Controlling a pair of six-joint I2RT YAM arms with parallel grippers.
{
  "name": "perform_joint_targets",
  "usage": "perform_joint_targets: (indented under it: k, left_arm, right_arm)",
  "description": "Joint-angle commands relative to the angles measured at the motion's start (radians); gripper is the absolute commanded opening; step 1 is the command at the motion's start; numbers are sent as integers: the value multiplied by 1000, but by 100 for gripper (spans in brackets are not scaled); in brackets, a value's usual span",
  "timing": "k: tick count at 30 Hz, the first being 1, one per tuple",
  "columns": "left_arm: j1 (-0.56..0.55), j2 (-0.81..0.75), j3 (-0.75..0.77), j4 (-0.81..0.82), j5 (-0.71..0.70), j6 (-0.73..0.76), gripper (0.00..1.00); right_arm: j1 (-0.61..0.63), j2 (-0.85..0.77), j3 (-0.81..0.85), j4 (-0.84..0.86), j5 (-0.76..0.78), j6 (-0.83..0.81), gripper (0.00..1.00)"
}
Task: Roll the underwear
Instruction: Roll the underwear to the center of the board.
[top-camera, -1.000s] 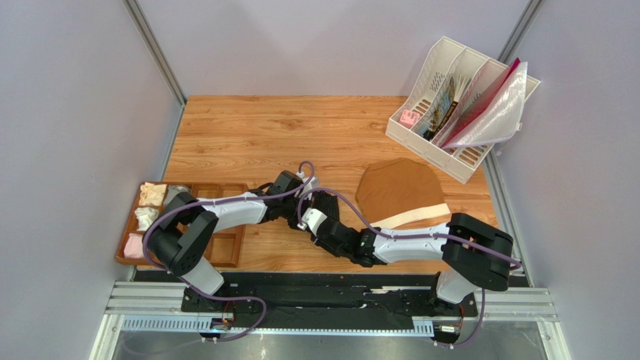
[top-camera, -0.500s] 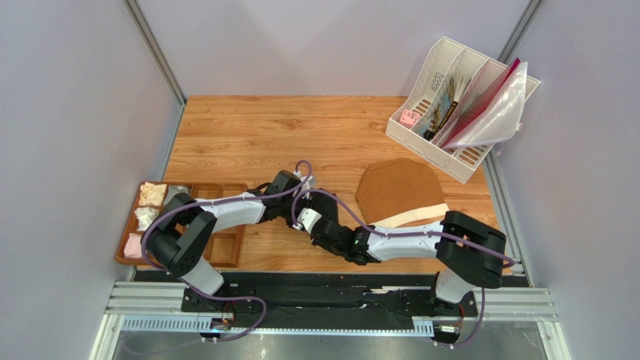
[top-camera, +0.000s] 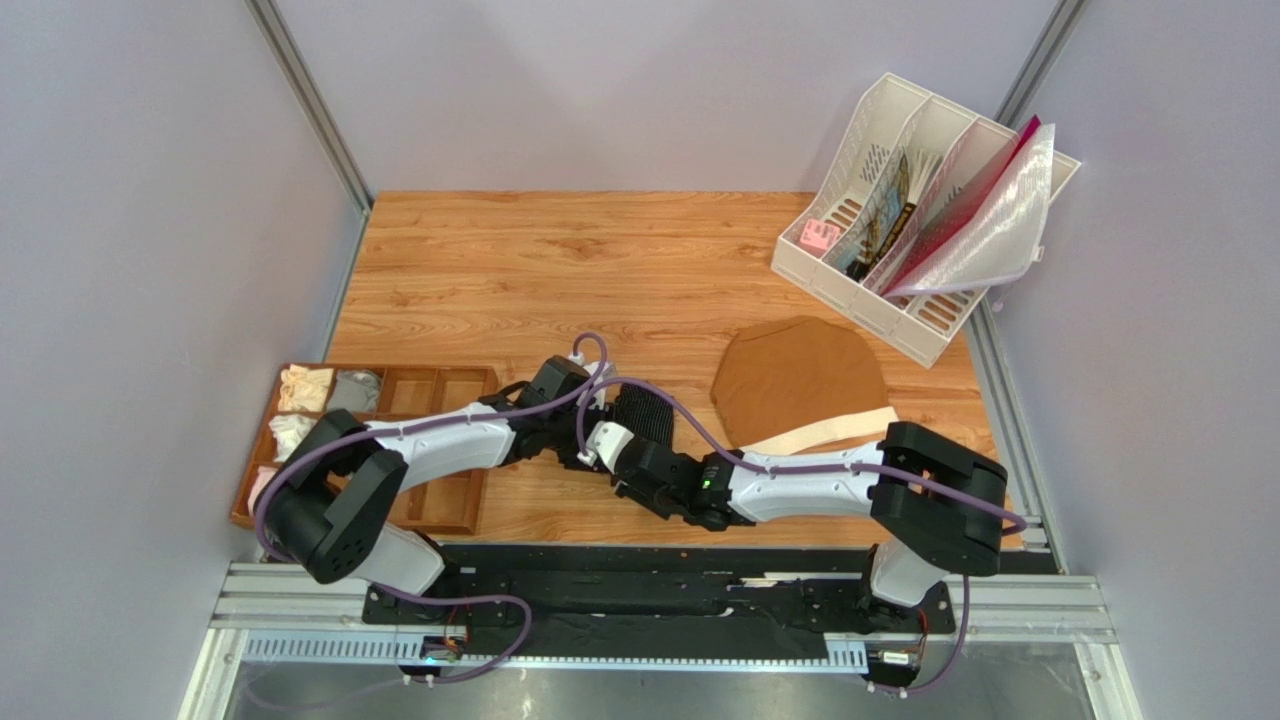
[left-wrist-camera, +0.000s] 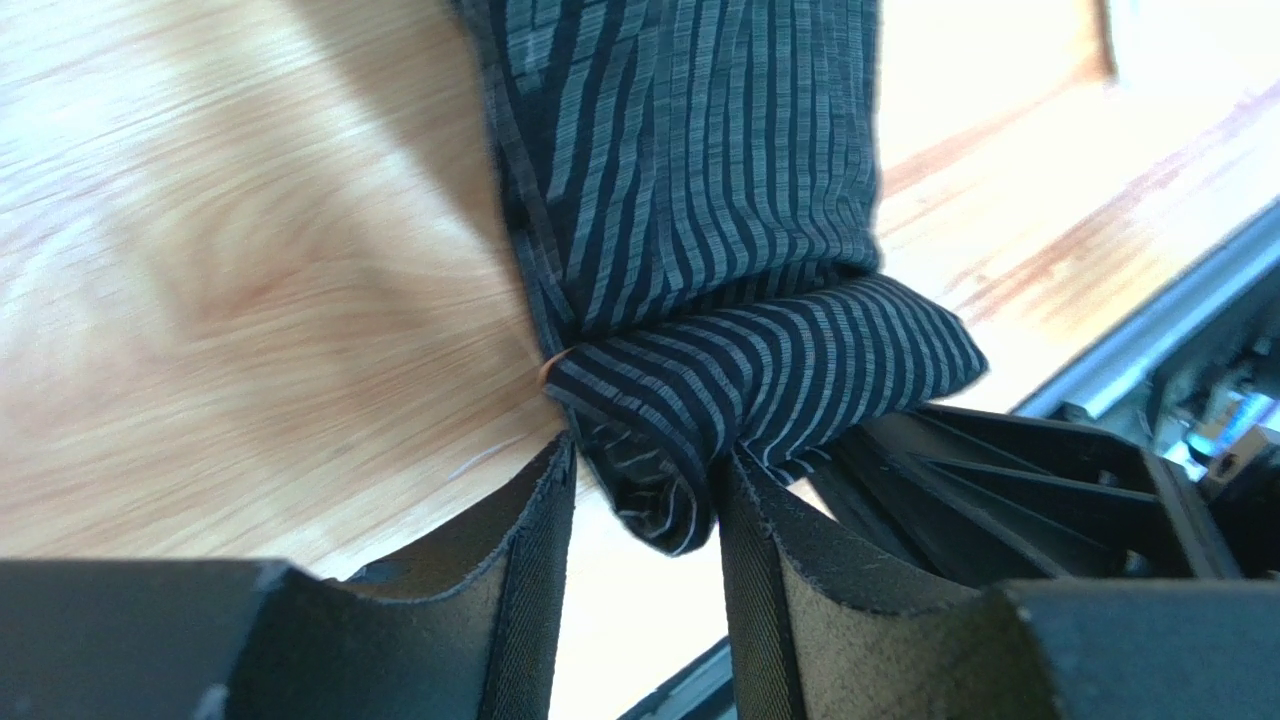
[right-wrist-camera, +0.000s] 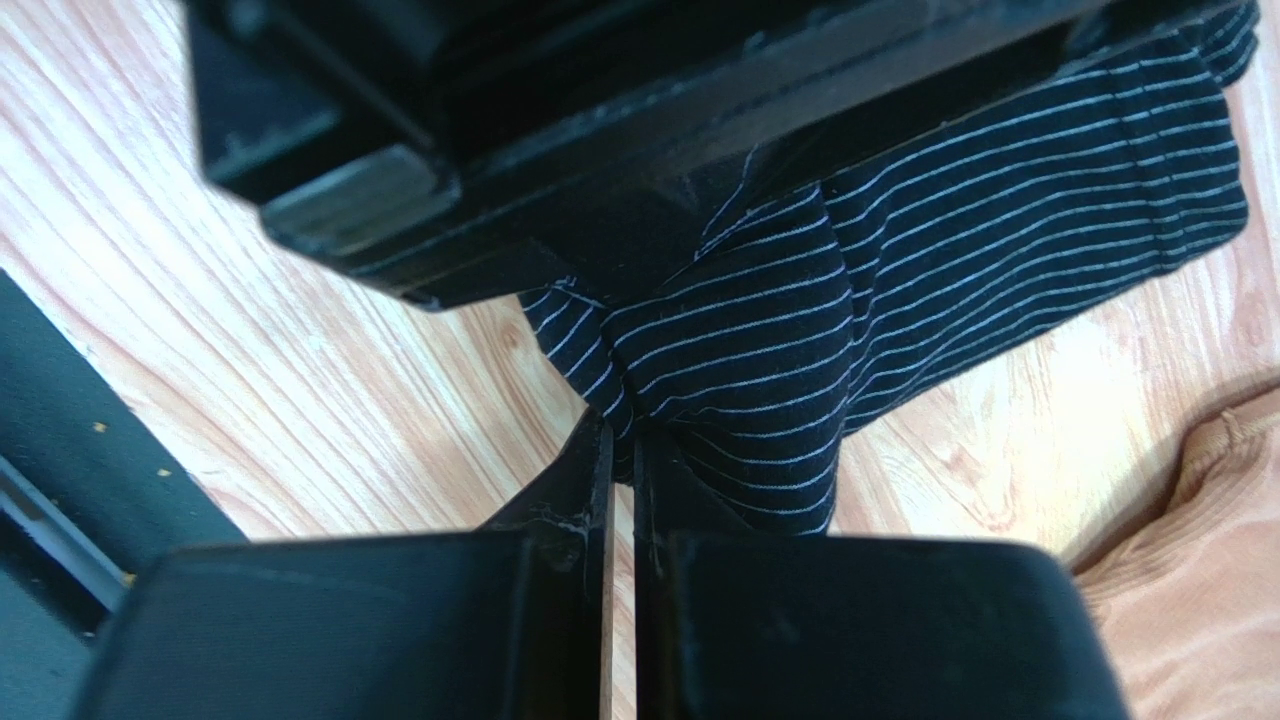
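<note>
- Underwear (left-wrist-camera: 706, 195), black with thin pale stripes, lies on the wooden table (top-camera: 496, 255), near the front, right where the two arms meet.
- Left gripper (left-wrist-camera: 646, 473) is partly open around the folded near end.
- Right gripper (right-wrist-camera: 622, 435) is pinched tight on that same end, right next to the left one.
- From both grippers the cloth runs long and flat toward the far side, so I think the roll has to go that way.
- Brown briefs (top-camera: 793, 378) lie just beside it on the right.
</note>
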Motion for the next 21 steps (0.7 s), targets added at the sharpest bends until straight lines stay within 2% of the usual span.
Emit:
perform_joint_targets:
  k: [1,9,14,18,21]
  left_arm:
    - [1,-57,-32,-48,-103,28,46]
    - [1,-77,-49,-19,-117,68,51]
    - [0,-34,-79,90,-92,51,51]
    - [0,-45,-122,173,-96,34,46]
    - [1,-63,-182,300,-62,5,41]
  right_arm:
    - [17,41,6,-60,-87,40,0]
    - [17,51,16,-58,-95,42,0]
    - [17,57,19,-60,-101,42,0]
    - [17,54,14,-51,-104,42,0]
    - [17,54,8,-34,-113,42,0]
